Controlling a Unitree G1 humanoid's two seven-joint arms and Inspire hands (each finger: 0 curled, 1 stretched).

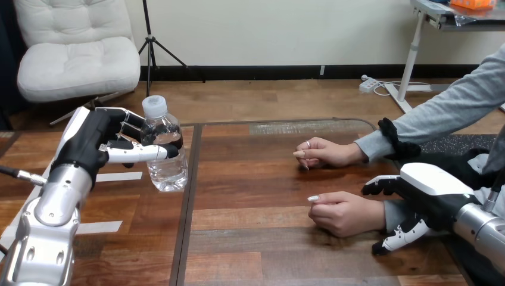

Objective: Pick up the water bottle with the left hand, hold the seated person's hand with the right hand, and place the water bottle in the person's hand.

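A clear water bottle (164, 149) with a white cap stands upright at the table's left, its base at or just above the wood. My left hand (101, 143) is shut on it, fingers behind and thumb across its front. The person's near hand (342, 213) rests as a loose fist on the table at right. My right hand (426, 193) lies over its wrist, with fingers curled down the far side and the thumb (400, 236) on the near side. The person's other hand (327, 152) rests farther back, apart from both of mine.
The wooden table (256, 238) has a dark seam running front to back just right of the bottle. White tape strips (119, 176) lie on the left part. The person's grey-sleeved arm (440, 113) reaches in from the upper right.
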